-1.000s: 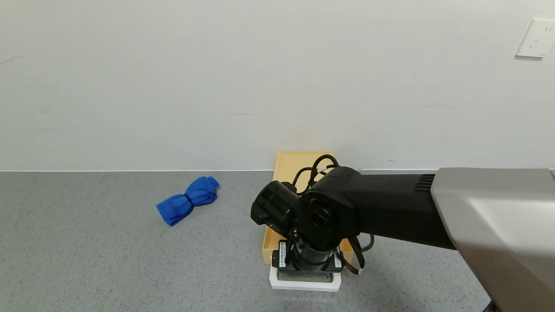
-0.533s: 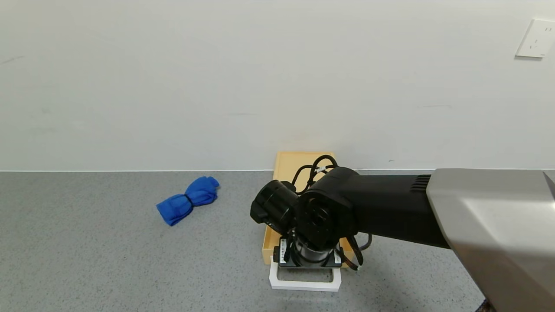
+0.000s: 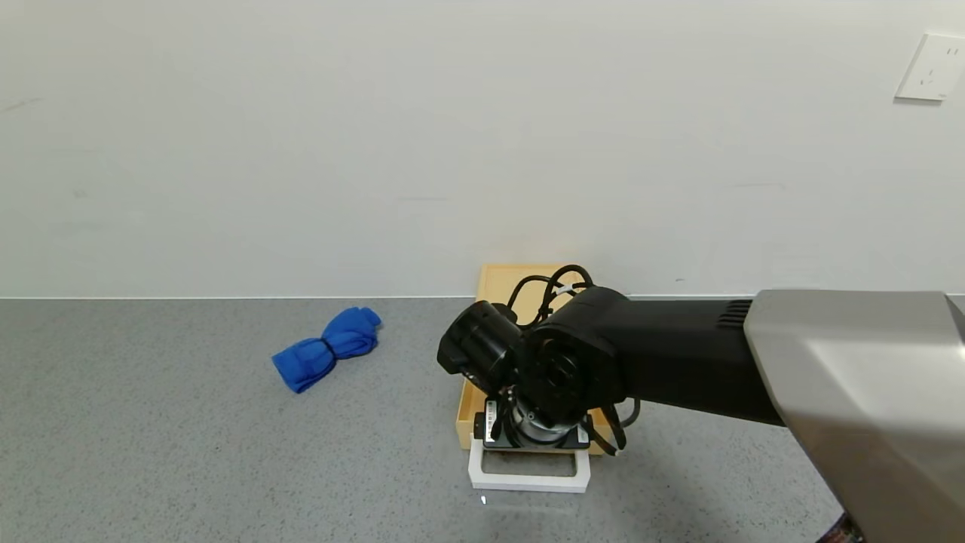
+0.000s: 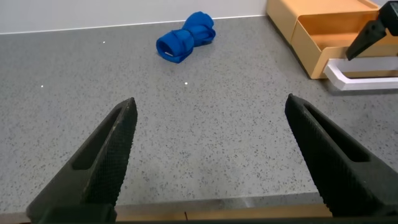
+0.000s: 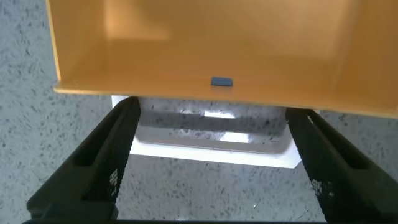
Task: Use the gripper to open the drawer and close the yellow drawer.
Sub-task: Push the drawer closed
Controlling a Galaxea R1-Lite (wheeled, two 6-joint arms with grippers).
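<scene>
I'm holding the right gripper [image 5: 211,168] over the drawer [image 3: 497,302], which is sitting against the wall at the far edge of the counter [image 3: 151,452], partly pulled out toward me. The jaws are spread wide, one finger [image 5: 99,168] on each side of the white loop handle [image 5: 211,144], gripping nothing. The handle is lying just ahead of and below the jaws, its long side running across them, so I judge a push straight toward the wall is what closing calls for. The tray is smooth pale-yellow plastic, thin-walled and empty, with a small grey tab on its front; the handle is a flat rectangular frame. The counter is speckled grey. I'm keeping the left gripper [image 4: 211,162] parked, also wide open, well off to the left. A blue rolled cloth [image 3: 326,348] is lying apart.
</scene>
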